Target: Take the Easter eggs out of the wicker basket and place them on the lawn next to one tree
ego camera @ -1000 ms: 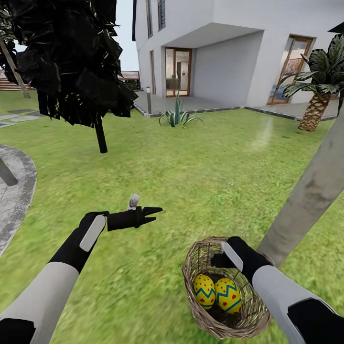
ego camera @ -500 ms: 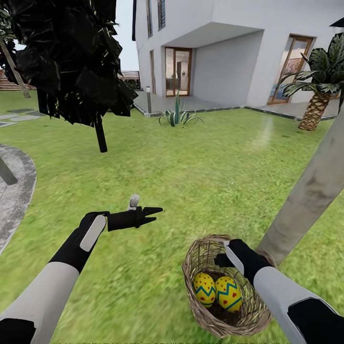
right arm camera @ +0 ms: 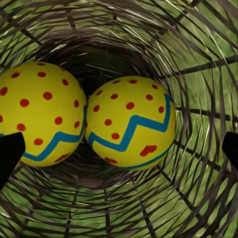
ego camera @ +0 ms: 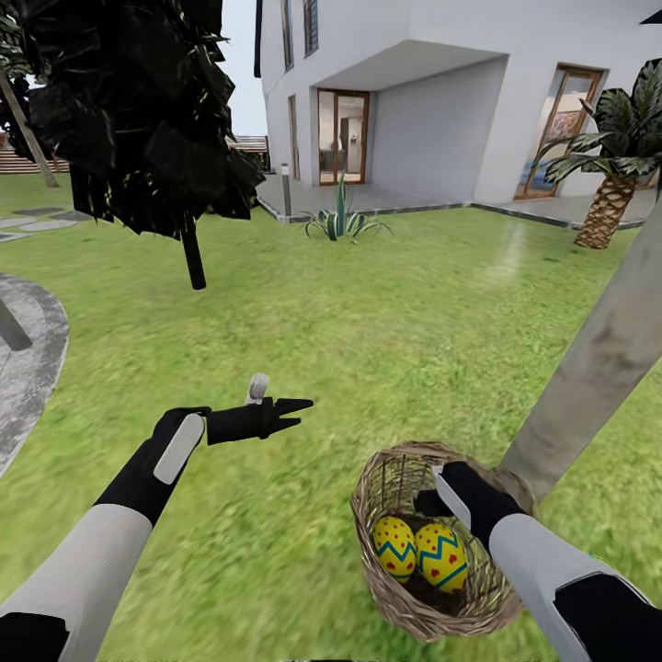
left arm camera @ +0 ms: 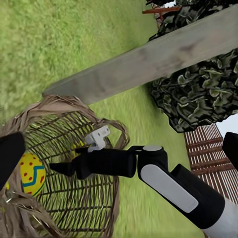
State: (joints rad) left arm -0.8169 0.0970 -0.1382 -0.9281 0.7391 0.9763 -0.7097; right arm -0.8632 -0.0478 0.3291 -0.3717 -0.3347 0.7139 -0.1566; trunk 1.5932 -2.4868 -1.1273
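Outdoors on a mottled green lawn, a round brown wicker basket stands beside the base of a pale grey-tan tree trunk that slants up to the right in the head view. Two yellow eggs with red dots and a blue zigzag band lie side by side at the bottom of the basket, the left egg and the right egg touching or nearly so; each stands roughly upright, its narrower end up toward the basket's mouth. The right end effector reaches down into the basket from the rim nearest the trunk and hangs just above the eggs, apart from them. In the right wrist view the two eggs sit straight ahead between the dark fingertips seen at the picture's edges, so the fingers are spread wide and hold nothing. The left end effector hovers over bare grass well to the left of the basket, pointing toward it, its fingers parted and empty. Behind the lawn stands a white house with glass doors, a short palm at the right, a black-leaved tree at the left, and a grey paved patch at the left edge.
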